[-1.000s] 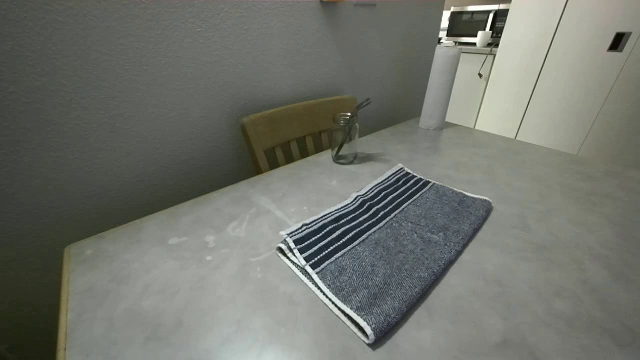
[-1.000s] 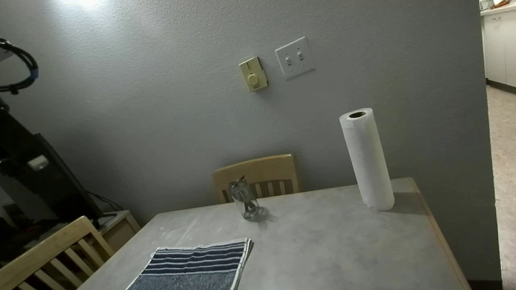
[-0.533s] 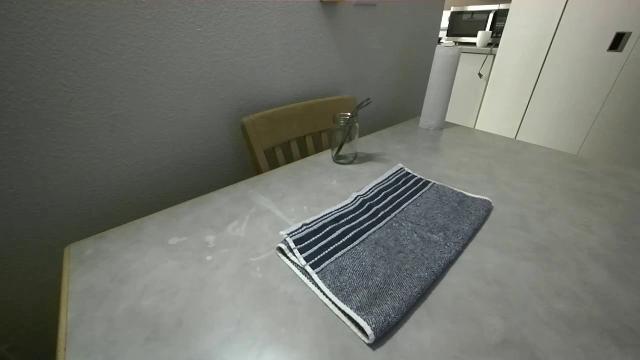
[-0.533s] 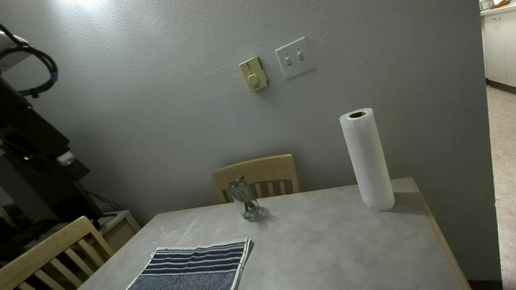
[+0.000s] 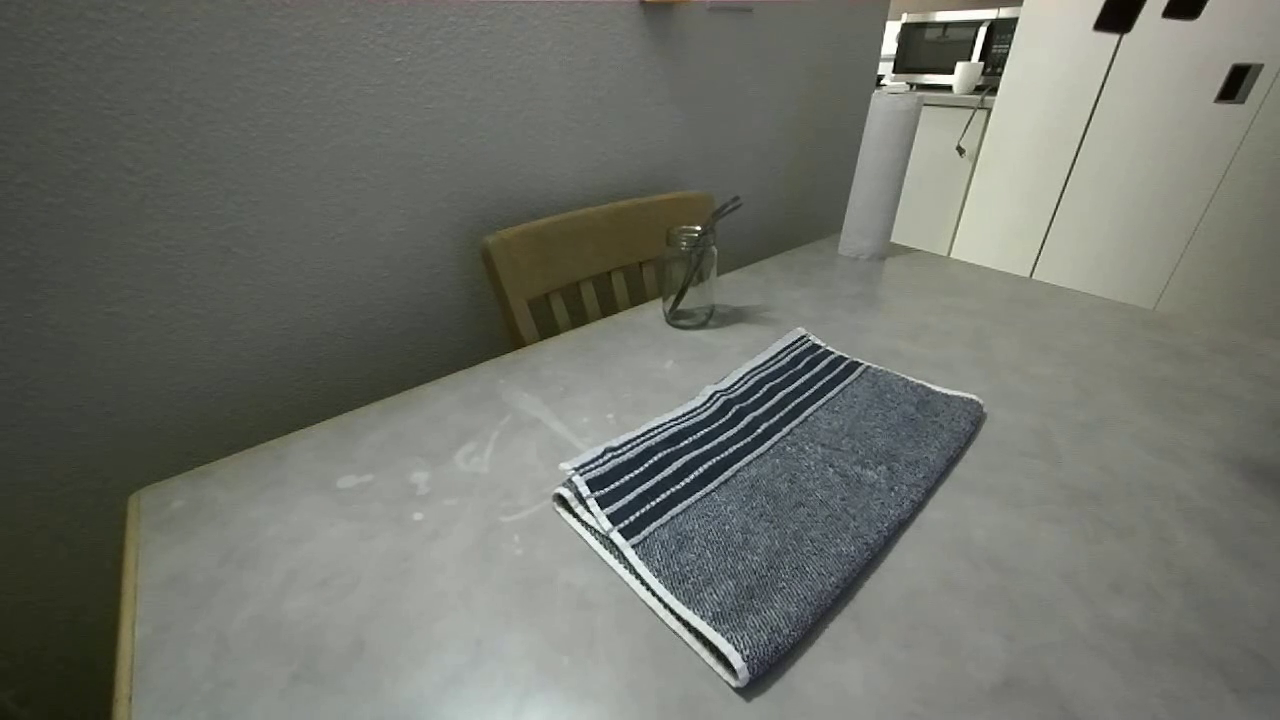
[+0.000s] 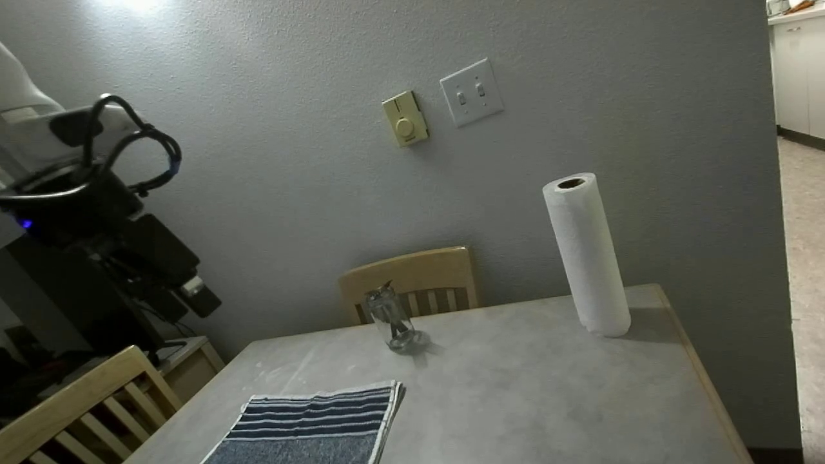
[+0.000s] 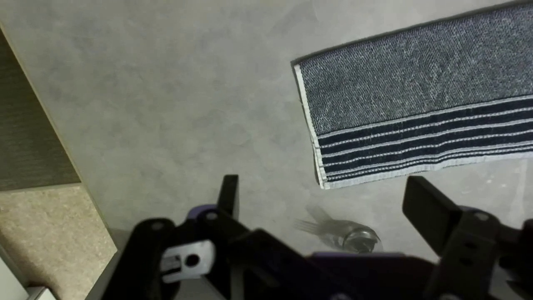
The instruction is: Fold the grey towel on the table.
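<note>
we see a white-flecked grey towel [image 5: 785, 490] with white stripes along its navy band and pale edges, a mottled light grey table [image 5: 400, 580], a black gripper [image 7: 327, 196] and a white paper roll [image 6: 588, 264].

In both exterior views a wooden chair [image 6: 412, 270] stands before a grey wall [image 6: 271, 148]. In an exterior view a beige dial [image 6: 405, 120] and white switch plate [image 6: 472, 93] sit above that chair, and speckled floor [image 6: 802, 232] shows well to its right; left of it are a bright light patch [image 6: 134, 5], higher up, and a second chair [image 6: 77, 393]. In an exterior view, tall white panels [image 5: 1140, 170] rise right of the wall-side chair.
</note>
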Available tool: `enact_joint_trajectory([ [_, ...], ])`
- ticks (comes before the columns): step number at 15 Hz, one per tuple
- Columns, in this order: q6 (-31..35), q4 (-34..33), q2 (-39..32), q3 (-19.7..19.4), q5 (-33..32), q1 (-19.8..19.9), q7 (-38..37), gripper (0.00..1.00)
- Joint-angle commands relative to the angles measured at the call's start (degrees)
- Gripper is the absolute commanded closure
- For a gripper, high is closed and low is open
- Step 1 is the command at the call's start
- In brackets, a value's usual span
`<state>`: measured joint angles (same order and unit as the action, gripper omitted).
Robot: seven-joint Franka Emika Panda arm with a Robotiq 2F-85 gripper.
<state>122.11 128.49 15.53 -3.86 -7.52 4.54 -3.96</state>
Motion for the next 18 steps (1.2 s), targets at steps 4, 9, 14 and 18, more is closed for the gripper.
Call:
enact_joint_trajectory([
  [4, 0.9, -0.1, -2.6, -0.5, 1.0, 0.1, 1.3, 0.00],
  [9, 0.4, -0.3, -1.4, 0.2, 0.1, 0.1, 0.1, 0.00],
  [14, 10.5, 0.1, -5.5, -0.5, -0.3, 0.2, 2.5, 0.00],
  [18, 20.1, -0.8, -12.6, -2.3, 2.8, 0.4, 5.7, 0.00],
])
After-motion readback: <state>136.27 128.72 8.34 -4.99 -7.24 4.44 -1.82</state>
